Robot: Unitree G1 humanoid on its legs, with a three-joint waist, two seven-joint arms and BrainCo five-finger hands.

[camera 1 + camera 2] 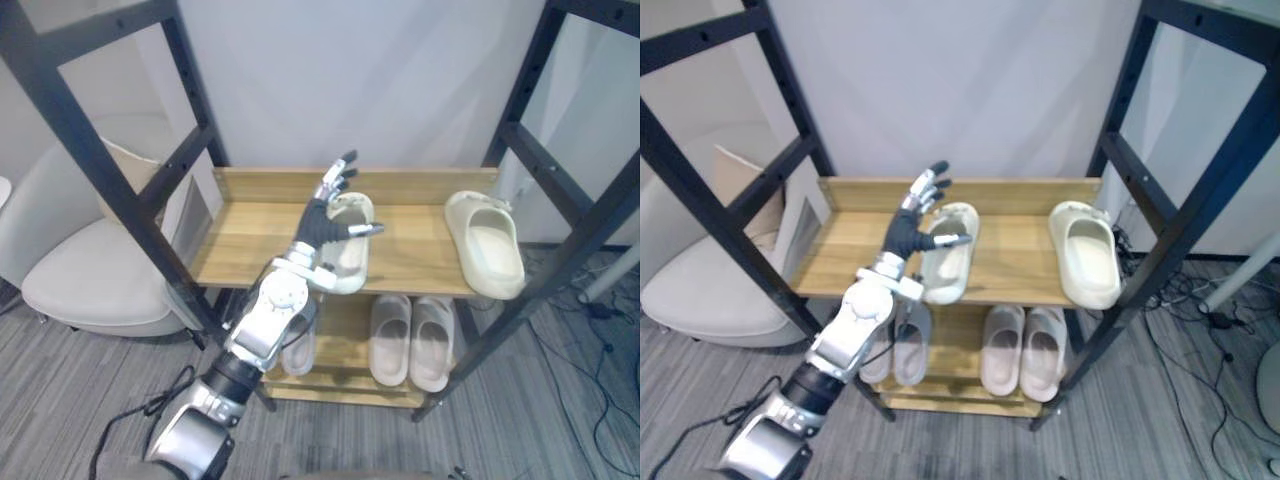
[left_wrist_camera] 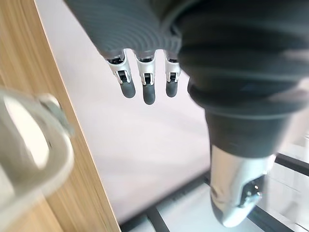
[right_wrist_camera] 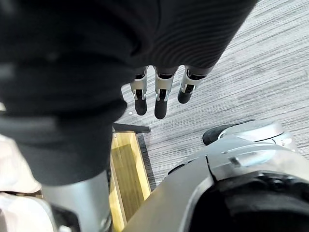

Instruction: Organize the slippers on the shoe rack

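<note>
Left hand [image 1: 325, 215] is held open, fingers straight, over the far end of the left slipper [image 1: 350, 262] on the top shelf [image 1: 250, 230]; contact cannot be confirmed, nothing is gripped. Second slipper [image 1: 487, 243] is set well apart to the right, its front end overhanging. Foam is judged light, soft and non-fragile, best pinched at the side wall or strap. Chair [image 1: 85, 270] and rack post [image 1: 97, 160] crowd the left. More slippers [image 1: 410, 340] are stowed below. Right hand [image 3: 161, 104] is hung open over the floor.

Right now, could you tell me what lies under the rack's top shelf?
Two pale slippers side by side; further left, more slippers, partly covered by the left arm.
</note>
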